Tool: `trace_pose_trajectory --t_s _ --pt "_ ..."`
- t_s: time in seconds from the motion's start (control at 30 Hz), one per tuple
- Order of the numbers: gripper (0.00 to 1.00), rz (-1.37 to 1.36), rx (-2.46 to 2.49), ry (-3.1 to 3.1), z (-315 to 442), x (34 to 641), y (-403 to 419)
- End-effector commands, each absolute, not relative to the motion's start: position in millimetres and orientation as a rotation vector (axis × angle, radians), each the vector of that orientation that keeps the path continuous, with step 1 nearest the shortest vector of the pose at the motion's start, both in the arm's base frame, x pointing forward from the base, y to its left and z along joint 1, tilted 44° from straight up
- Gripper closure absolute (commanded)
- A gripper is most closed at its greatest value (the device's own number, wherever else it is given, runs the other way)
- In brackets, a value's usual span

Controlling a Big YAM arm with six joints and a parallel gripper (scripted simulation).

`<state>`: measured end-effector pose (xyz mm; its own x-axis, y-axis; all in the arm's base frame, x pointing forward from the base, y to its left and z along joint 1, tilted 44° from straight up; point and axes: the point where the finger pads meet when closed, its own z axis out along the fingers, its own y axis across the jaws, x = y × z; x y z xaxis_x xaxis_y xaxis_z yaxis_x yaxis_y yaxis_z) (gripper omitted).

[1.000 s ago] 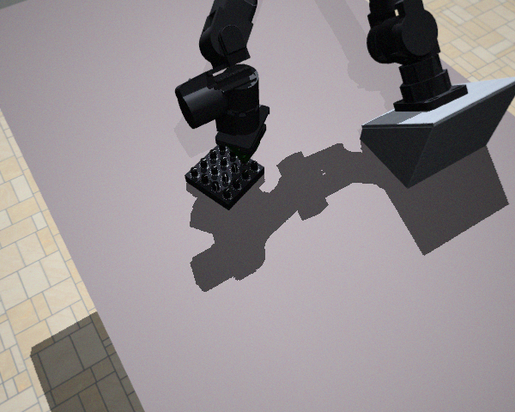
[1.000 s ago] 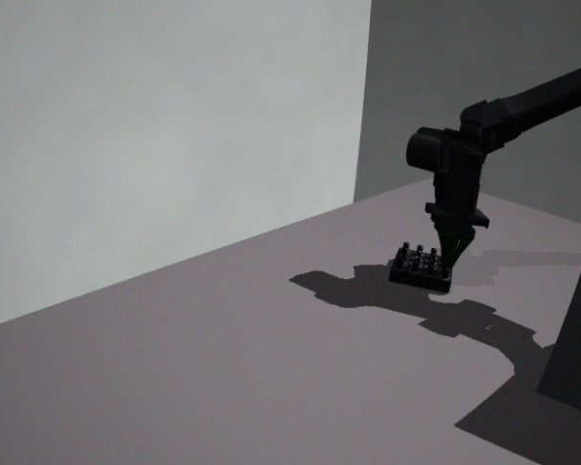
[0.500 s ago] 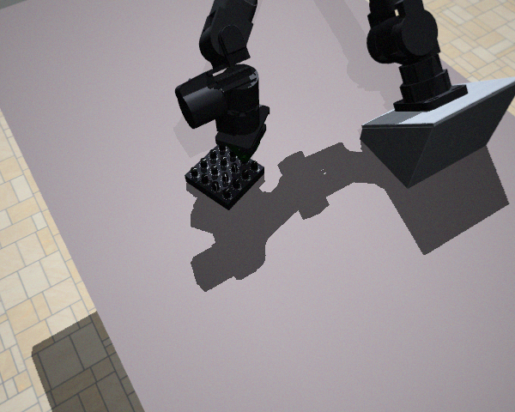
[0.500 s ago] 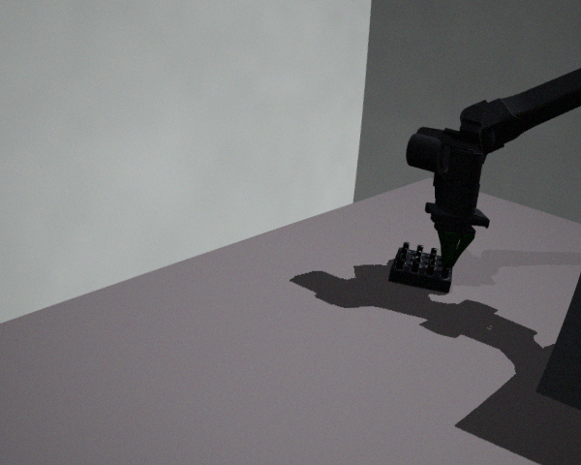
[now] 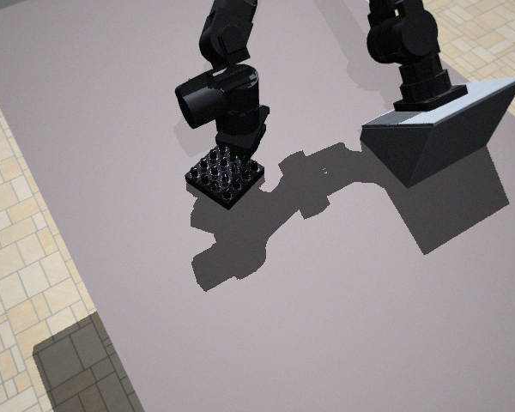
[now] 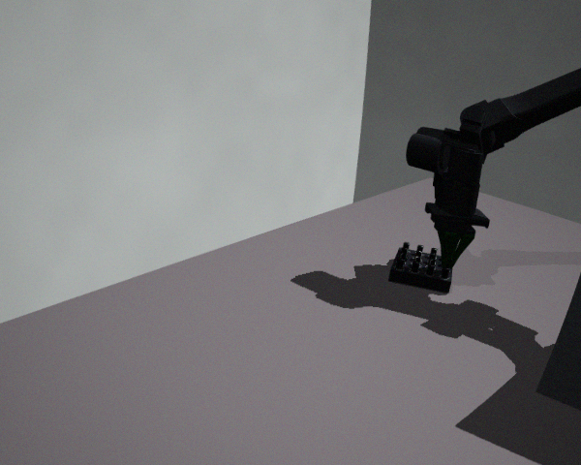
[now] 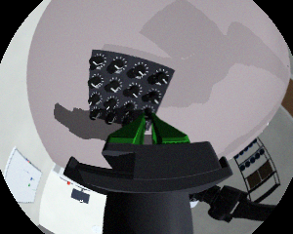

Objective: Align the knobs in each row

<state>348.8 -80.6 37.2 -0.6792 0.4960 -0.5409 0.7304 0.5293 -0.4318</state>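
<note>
Slanted dark block with pale top (image 5: 457, 148) (image 6: 576, 345), tan tiled floor (image 5: 9, 213), pale wall (image 6: 170, 125)

A square black box studded with round black knobs (image 5: 205, 179) lies on the pale mauve desk (image 5: 319, 310), one corner towards the bottom of the view. The jointed black arm (image 5: 242, 99) reaches down over its upper edge. To the right, a dark grey wedge-shaped stand (image 5: 395, 153) with a paler top carries a black arm base (image 5: 459, 91). Dark shadows stretch between box and stand.
</note>
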Motion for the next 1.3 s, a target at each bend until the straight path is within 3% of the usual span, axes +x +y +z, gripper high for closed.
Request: trace_pose_trajectory --t_s 0.0,0.5,1.27 --pt "0.92 -0.919 0.989 2.421 36.3 356.6 -78.3" --pt "0.92 -0.966 0.819 2.522 36.3 356.7 -78.1" --pt "0.92 -1.104 0.145 2.794 36.4 357.5 -77.6"
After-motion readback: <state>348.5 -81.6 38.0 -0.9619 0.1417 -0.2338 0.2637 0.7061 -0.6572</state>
